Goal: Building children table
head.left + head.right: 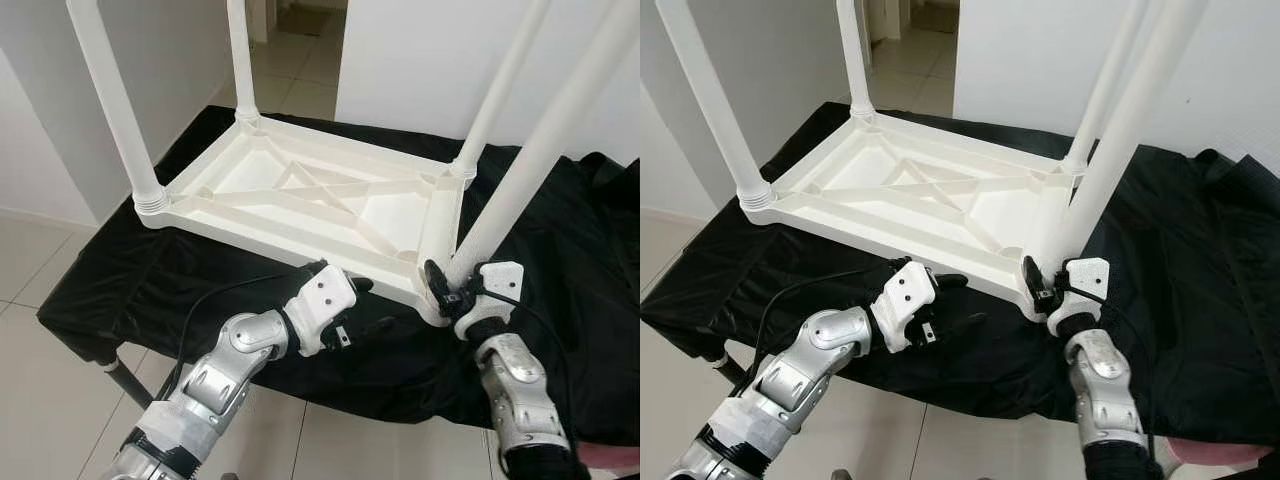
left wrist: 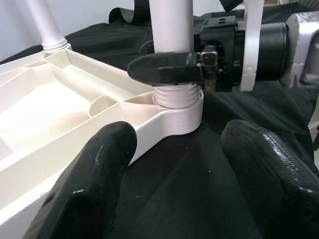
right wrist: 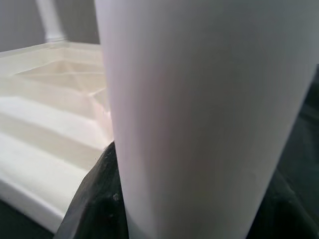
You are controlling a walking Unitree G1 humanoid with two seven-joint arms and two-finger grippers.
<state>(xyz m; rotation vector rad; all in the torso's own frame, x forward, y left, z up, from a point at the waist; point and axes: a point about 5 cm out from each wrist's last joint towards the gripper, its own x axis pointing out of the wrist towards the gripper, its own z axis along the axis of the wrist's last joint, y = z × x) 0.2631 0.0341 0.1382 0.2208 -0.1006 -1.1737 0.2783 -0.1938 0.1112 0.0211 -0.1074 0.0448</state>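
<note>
the white moulded-plastic children's table top (image 1: pixel 300 195) lies upside down on a black cloth-draped surface (image 1: pixel 110 270), its ribbed underside facing up. three long white plastic tube legs already stand in the near-left (image 1: pixel 105 90), far-left and far-right (image 1: pixel 500 85) corner sockets. the fourth white leg (image 1: pixel 540 150) rises at a slant from the near-right corner socket (image 2: pixel 174 107), where its threaded foot sits in the collar (some thread shows above the rim, so it looks not fully screwed home).

the right hand (image 1: pixel 448 290) is closed around that fourth leg just above the socket; the left wrist view shows one black finger (image 2: pixel 164 67) pressed across the tube. the left hand (image 2: pixel 172 184) hovers low over the cloth just beside the table's near edge, fingers spread wide apart and holding nothing.

in my judgement the leg is light, rigid and hollow, with a smooth, rather slippery skin, so a grip low down near the thread gives the best turning purchase and least wobble. the table top is stiff but light and could slide or spin on the cloth; bracing its near rim with the free hand would help. plastic threads can cross, so the leg wants to be upright before more twisting.
</note>
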